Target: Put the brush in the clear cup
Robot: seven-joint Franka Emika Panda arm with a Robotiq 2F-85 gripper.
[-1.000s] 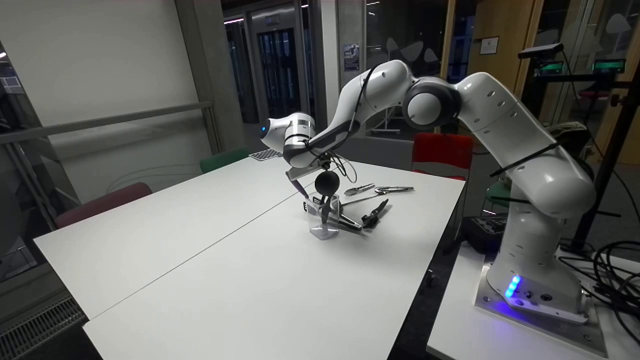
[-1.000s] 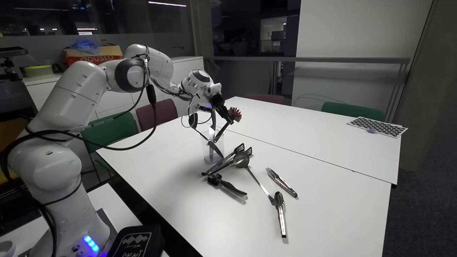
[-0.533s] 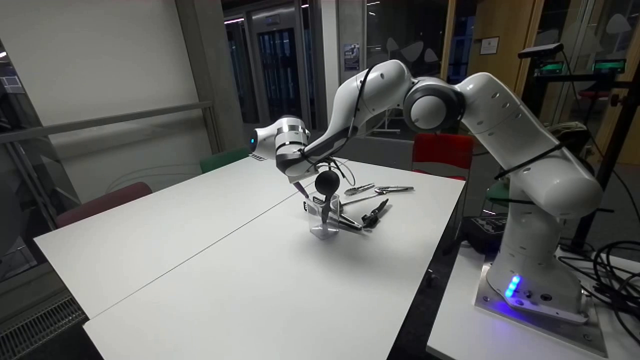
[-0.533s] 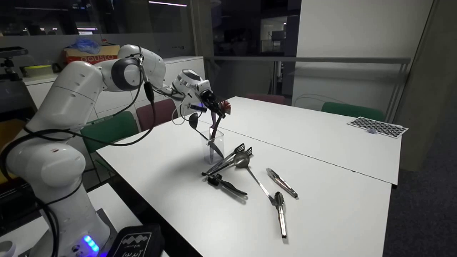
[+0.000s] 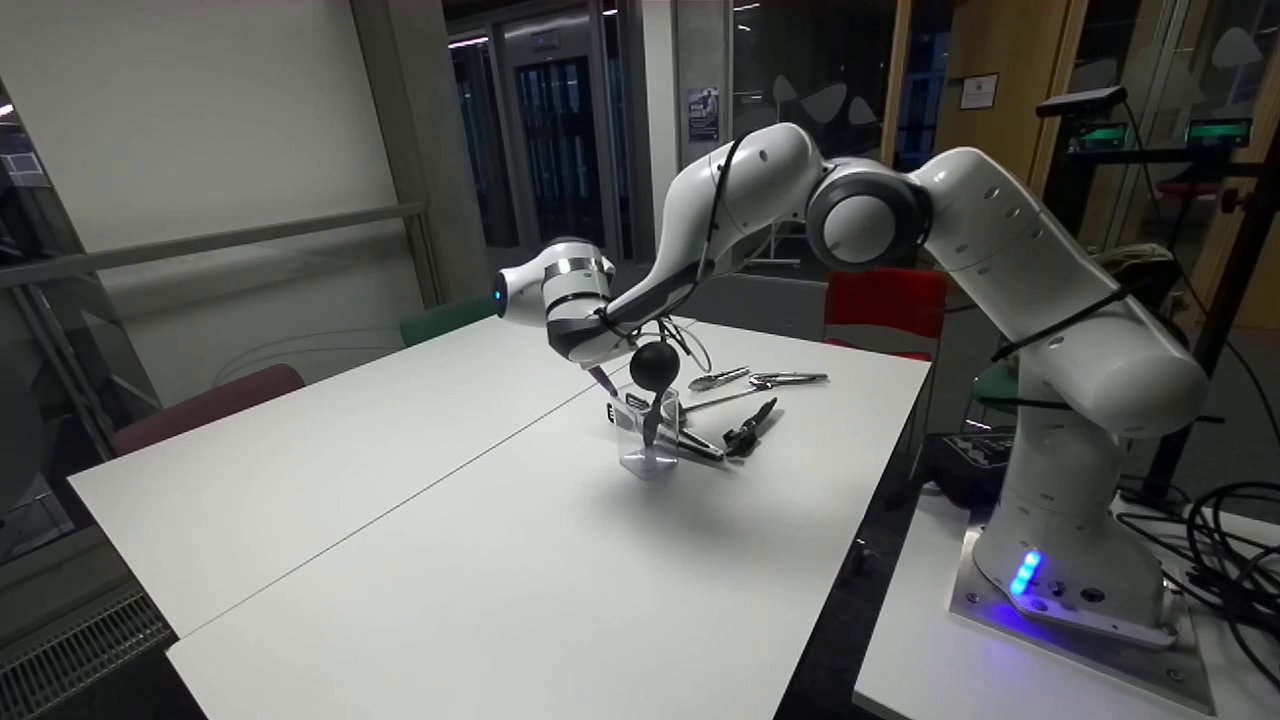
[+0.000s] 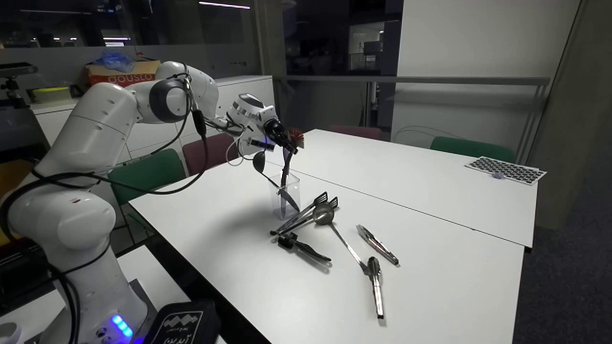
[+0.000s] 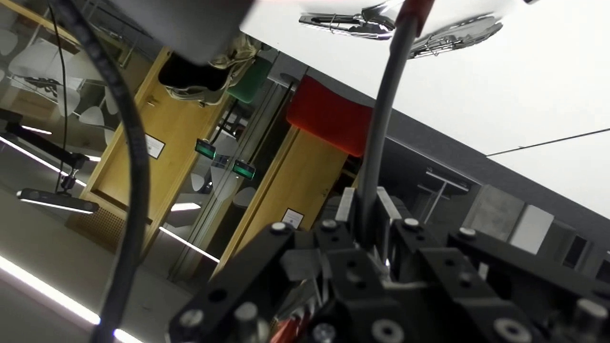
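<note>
In the wrist view the fingers (image 7: 346, 206) are nearly together, only a rod's thickness between them, gripping the grey handle of the brush (image 7: 379, 128); its red tip runs off the top edge, and some red bristles show in part behind the linkage. In an exterior view the bristles stick up beyond the fingers and the handle slopes down to the mouth of the clear cup (image 6: 276, 203), where its end blends with other utensils; how deep it reaches I cannot tell. The cup stands upright and holds a tilted black spoon (image 6: 258, 161). In an exterior view the arm (image 5: 575, 295) hides the fingers, a purplish utensil (image 5: 603, 381) slants up at the cup's rim, and the brush is too hard to make out.
</note>
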